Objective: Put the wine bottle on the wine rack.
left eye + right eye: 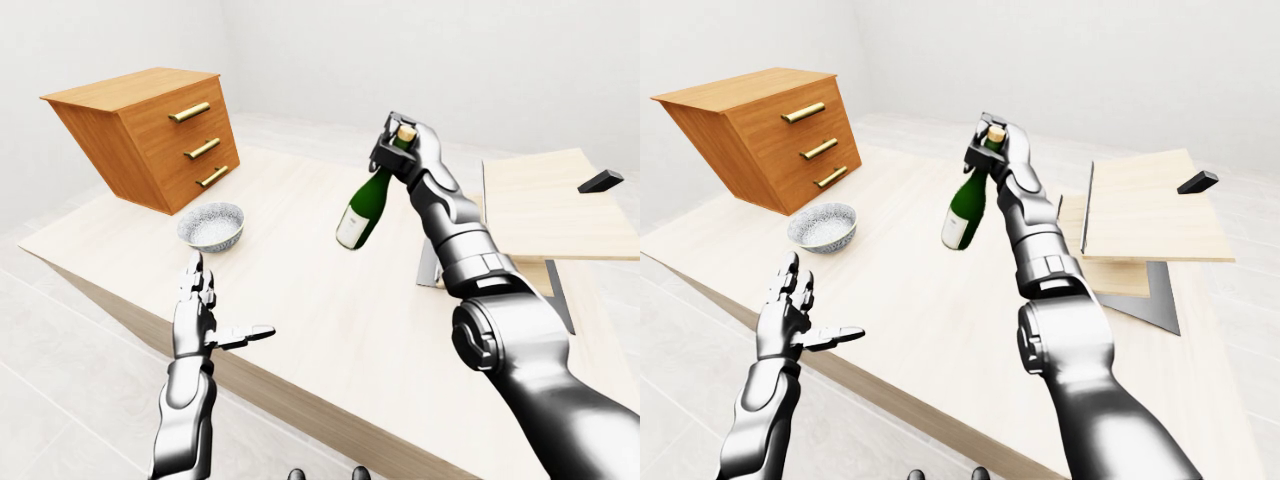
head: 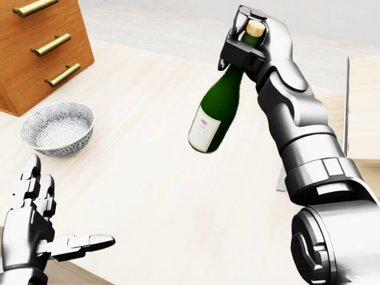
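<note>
A bare simulated room with white walls and a pale tiled floor. A light wooden table [image 1: 330, 330] carries homely things: a small drawer chest [image 1: 150, 135], a patterned bowl [image 1: 211, 226], a plank wine rack [image 1: 1145, 215].
</note>
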{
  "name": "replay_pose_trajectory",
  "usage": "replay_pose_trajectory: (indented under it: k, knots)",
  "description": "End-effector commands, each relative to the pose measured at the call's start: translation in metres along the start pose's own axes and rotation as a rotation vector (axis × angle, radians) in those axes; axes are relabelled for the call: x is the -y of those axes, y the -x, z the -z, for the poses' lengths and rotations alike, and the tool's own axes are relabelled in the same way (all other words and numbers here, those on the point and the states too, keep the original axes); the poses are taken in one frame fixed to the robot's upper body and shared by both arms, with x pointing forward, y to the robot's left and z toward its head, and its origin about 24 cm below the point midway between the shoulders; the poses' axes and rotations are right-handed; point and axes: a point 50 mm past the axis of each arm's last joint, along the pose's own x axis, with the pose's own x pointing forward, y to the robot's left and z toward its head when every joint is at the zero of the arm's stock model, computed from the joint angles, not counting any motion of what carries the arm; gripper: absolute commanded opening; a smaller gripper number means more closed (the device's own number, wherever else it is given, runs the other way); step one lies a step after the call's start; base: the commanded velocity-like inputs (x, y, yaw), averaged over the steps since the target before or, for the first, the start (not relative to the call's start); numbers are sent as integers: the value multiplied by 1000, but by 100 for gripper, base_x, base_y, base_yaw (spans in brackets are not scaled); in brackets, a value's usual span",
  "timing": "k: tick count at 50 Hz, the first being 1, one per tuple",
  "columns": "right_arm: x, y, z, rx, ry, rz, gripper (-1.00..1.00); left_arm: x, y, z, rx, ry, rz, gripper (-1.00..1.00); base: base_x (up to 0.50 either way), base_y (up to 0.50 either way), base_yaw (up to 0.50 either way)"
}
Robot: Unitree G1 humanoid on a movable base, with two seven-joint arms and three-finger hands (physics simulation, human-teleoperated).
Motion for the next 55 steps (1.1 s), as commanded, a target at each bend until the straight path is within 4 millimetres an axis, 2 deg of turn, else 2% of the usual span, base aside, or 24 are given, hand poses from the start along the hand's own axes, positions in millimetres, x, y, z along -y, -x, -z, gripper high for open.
replay_pose_trajectory:
  k: [1,7,10,13,17,24,25,38,55]
  knots:
    - [5,-2,-41,110,-69,5,-100,0,-3,4,0,-2,-2,100,0,0,0]
    - [12,-4,-53,115,-95,22,-100,2,-4,3,-2,8,-1,100,0,0,0]
    - [19,-4,-70,145,-130,40,-100,2,-3,0,-1,5,1,100,0,0,0]
    - [22,-4,-75,153,-138,35,-100,1,-2,-1,0,6,-2,100,0,0,0]
    - [29,-2,-95,199,-191,41,-100,1,-2,1,-3,7,-3,100,0,0,0]
    - [42,1,-107,214,-171,109,-100,1,-2,-2,0,4,-2,100,0,0,0]
    - [47,3,-116,236,-193,108,-100,1,-2,-2,-1,4,-3,100,0,0,0]
    - [70,15,-155,327,-254,185,-100,2,-2,0,-3,0,1,100,0,0,0]
    - [94,28,-173,377,-274,254,-100,1,-3,1,-1,1,-2,100,0,0,0]
